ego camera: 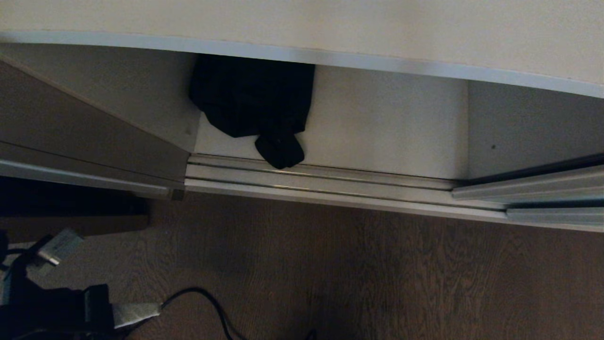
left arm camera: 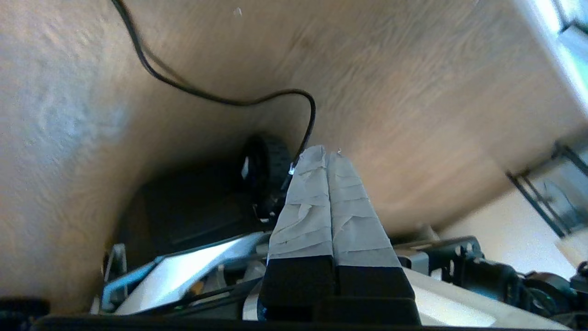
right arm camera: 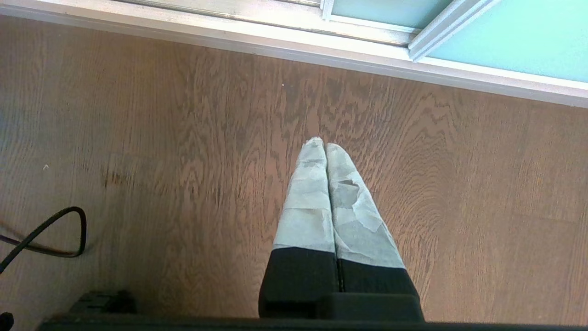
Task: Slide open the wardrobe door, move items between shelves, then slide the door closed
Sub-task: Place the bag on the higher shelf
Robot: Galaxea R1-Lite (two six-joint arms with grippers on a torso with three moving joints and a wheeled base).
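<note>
black bag (ego camera: pixel 252 101) | slumped (crumpled) | bottom shelf (ego camera: pixel 387 137) | door (right arm camera: pixel 505 41) slid open

Wardrobe, open bay. Lower shelf (ego camera: pixel 387 137), off-white. On it a black bag (ego camera: pixel 252 101), slumped at the bay's left rear, partly under the upper shelf (ego camera: pixel 330 28); one bunched end (ego camera: pixel 279 150) reaches the front edge, touching or overlapping the door track (ego camera: pixel 321 182). Door (ego camera: pixel 542 189) at the bay's right. Wood-grain floor (ego camera: pixel 377 274) before the track, with a black cable (ego camera: pixel 212 307). Left arm (ego camera: pixel 61 302), possibly, at the floor's near left corner.
</note>
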